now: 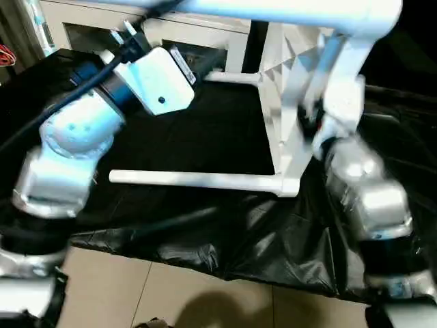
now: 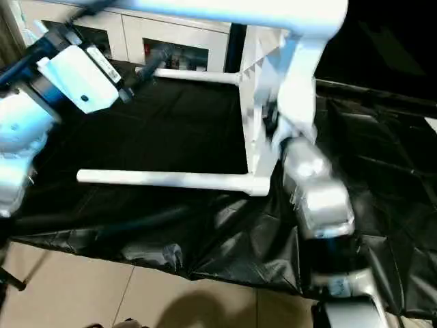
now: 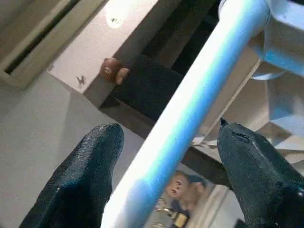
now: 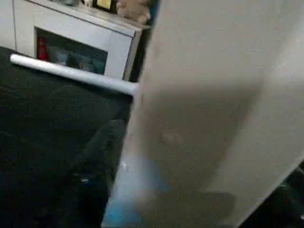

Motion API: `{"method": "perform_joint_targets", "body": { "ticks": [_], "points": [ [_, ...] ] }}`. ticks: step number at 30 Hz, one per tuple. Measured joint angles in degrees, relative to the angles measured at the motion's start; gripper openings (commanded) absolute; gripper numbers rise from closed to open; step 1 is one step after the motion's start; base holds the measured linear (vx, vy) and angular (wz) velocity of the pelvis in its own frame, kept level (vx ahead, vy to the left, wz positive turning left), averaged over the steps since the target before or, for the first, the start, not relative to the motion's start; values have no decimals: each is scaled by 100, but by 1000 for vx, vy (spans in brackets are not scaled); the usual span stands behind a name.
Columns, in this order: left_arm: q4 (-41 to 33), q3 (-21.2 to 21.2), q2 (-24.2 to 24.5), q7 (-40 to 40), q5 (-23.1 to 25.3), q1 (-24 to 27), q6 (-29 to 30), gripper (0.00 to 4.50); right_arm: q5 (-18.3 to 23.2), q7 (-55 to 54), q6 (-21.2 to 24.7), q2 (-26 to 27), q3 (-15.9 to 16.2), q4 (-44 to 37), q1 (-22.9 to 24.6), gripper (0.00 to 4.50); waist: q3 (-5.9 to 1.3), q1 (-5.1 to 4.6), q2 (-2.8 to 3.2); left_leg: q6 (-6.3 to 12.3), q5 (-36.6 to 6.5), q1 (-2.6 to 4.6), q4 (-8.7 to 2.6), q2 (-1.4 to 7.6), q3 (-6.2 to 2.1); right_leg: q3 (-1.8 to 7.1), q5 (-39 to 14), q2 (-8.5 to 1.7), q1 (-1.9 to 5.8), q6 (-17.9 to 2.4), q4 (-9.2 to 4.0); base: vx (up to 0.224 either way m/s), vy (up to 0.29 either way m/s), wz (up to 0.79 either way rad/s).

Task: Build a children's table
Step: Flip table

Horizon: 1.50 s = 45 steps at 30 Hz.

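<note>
Table top (image 1: 287, 102) stands on edge on black sheet (image 1: 205, 137), white cabinet (image 2: 171, 34) behind; left claw (image 3: 166, 156) spread around a leg (image 3: 190, 114), right claw's state unclear.

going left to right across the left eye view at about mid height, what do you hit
silver left forearm → long white tapered plastic leg lying level over the black plastic sheet → upended white plastic table top, edge-on → silver right forearm

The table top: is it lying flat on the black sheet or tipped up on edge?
Tipped on edge. The table top rises steeply from the black sheet, and two fitted legs stick out sideways rather than pointing down.
</note>
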Motion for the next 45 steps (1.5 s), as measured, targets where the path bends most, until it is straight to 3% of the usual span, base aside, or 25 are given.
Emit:
{"method": "perform_joint_targets", "body": {
  "ticks": [10, 20, 31, 34, 39, 42, 45],
  "points": [
    [1532, -53, 277, 946, 1014, -592, -417, 367, -66, 94, -141, 195, 3, -98, 354, 307, 11, 3, 18, -8, 5, -6, -8, 2, -1, -1, 9, 3, -7, -30, 2, 0, 0, 0],
    [2571, -113, 350, 1438, 1475, -1182, -699, 367, -82, 218, -434, 273, -8, 199, 364, 307, 25, 3, 38, -8, 5, -6, -9, 3, -1, -2, 13, 3, -11, -36, 2, 0, 0, 0],
    [2987, -85, 318, 1562, 1364, -1265, -951, 285, -48, 294, -823, 447, -214, 458, 367, 215, 29, 30, 45, -10, 6, -10, -10, 3, -1, -2, 14, 3, -15, -41, 4, 0, 0, 0],
    [3086, -95, 322, 1560, 1389, -1306, -1006, 251, -21, 295, -961, 516, -280, 550, 366, 203, 29, 33, 49, -12, 7, -8, -10, 3, -1, -2, 15, 2, -14, -43, 4, 0, 0, 0],
    [3143, -102, 280, 1427, 1385, -1351, -1025, 236, -38, 308, -1068, 526, -315, 624, 359, 197, 32, 52, 62, -14, 8, -8, -10, 3, -1, -2, 17, 2, -14, -45, 4, 0, 0, 0],
    [3134, -95, 197, 1213, 1262, -1351, -932, 233, -57, 380, -1165, 437, -365, 774, 296, 196, 38, 78, 91, -15, 9, -8, -10, 2, 1, -2, 20, 0, -14, -49, 4, 0, 0, 0],
    [3076, -75, 76, 1026, 1076, -1319, -759, 230, -55, 551, -1238, 180, -377, 1013, 134, 196, 40, 102, 170, -14, 9, -10, -8, -3, 6, -1, 23, -7, -15, -52, 4, 0, 0, 0]
  ]
}}
